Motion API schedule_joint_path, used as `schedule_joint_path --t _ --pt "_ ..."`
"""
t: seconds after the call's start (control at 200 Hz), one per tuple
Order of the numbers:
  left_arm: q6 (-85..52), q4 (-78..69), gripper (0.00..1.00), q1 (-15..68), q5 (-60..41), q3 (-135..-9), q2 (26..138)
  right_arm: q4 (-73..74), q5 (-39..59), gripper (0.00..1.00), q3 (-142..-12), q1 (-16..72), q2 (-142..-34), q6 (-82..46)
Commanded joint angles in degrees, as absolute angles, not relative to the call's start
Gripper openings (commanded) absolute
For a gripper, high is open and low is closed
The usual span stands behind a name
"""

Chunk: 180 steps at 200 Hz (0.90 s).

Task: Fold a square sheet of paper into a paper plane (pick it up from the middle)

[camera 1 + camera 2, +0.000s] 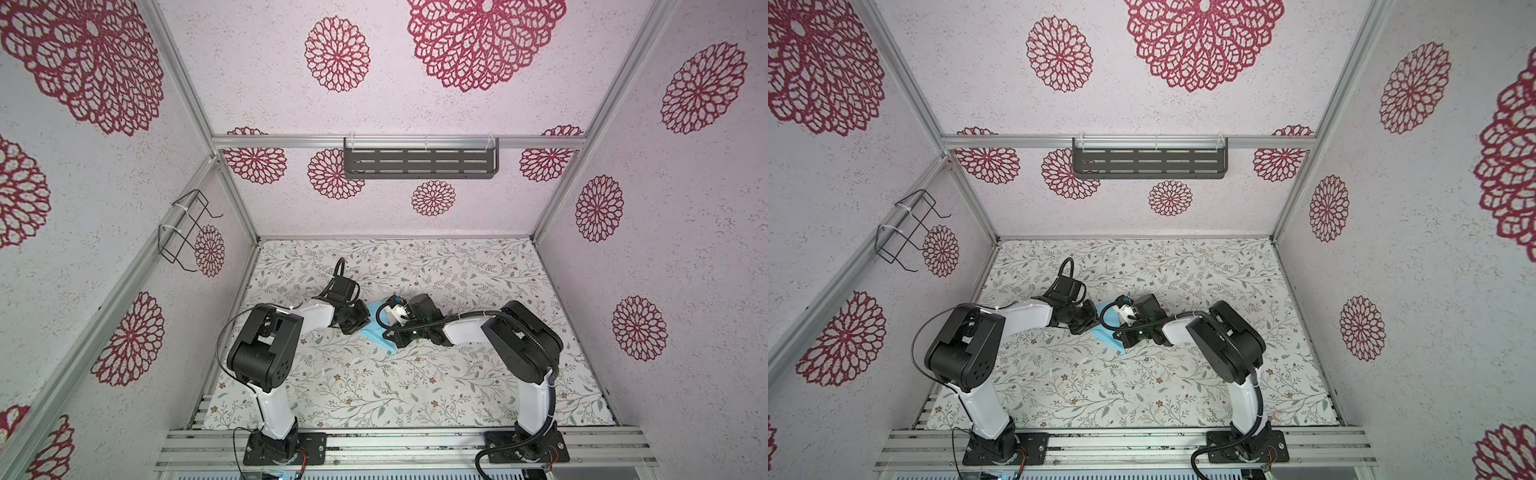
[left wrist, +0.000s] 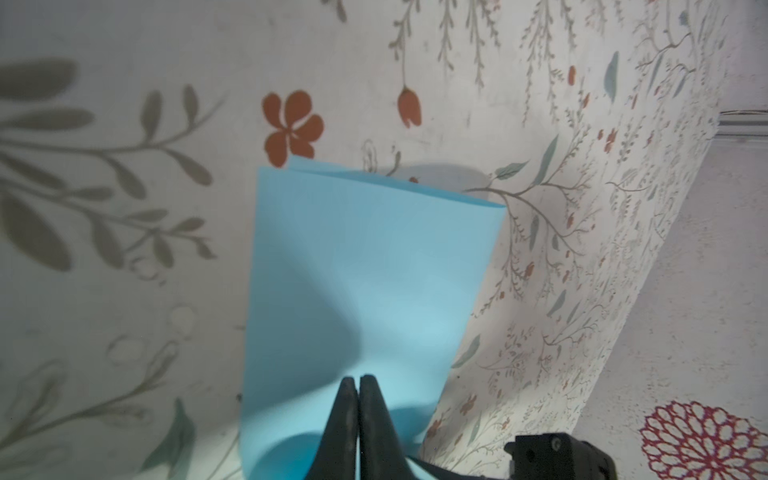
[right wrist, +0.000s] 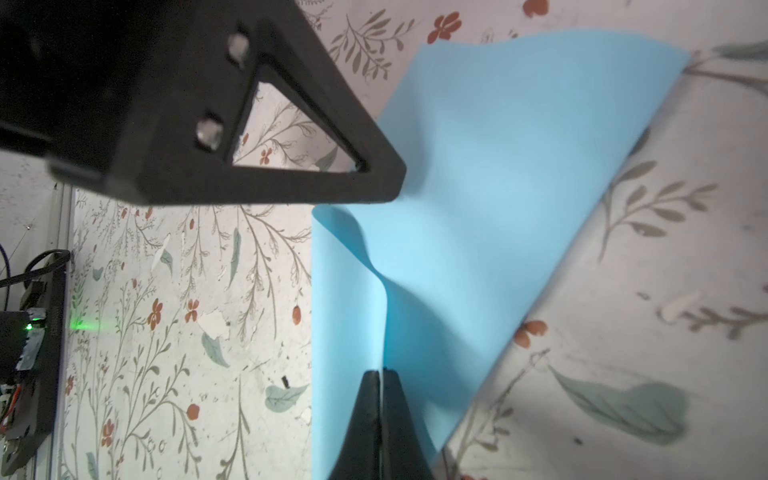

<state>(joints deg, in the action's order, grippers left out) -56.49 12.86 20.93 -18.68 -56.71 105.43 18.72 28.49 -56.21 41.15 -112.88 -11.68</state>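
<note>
The square sheet of paper (image 1: 376, 332) (image 1: 1109, 337) is light blue and lies folded between my two grippers at the table's middle. In the left wrist view the paper (image 2: 374, 257) spreads ahead of my left gripper (image 2: 358, 379), doubled over at its far edge. The jaws are shut, with a blue sliver between them. My right gripper (image 3: 380, 372) is shut on a raised ridge of the paper (image 3: 498, 166). The left gripper's finger (image 3: 332, 137) overlaps the sheet's edge there. In both top views the left gripper (image 1: 363, 326) (image 1: 1091, 326) and the right gripper (image 1: 392, 328) (image 1: 1121, 332) face each other. A paper plane is out of view.
The floral table cloth (image 1: 374, 395) carries a few small white scraps. A dark slotted shelf (image 1: 419, 162) hangs on the back wall and a wire rack (image 1: 187, 232) on the left wall. An aluminium rail (image 1: 395, 444) with both arm bases runs along the front.
</note>
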Motion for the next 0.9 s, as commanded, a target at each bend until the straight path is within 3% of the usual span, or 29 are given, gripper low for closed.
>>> schedule_joint_path --t 0.0,0.896 --pt "-54.8 15.2 0.07 20.7 -17.9 -57.7 106.5 16.1 27.1 0.01 -57.3 40.6 -112.8 -12.1" --pt "-53.9 21.2 0.02 20.7 -16.3 -59.7 110.2 17.5 27.8 0.01 -55.9 40.6 -108.9 -11.6"
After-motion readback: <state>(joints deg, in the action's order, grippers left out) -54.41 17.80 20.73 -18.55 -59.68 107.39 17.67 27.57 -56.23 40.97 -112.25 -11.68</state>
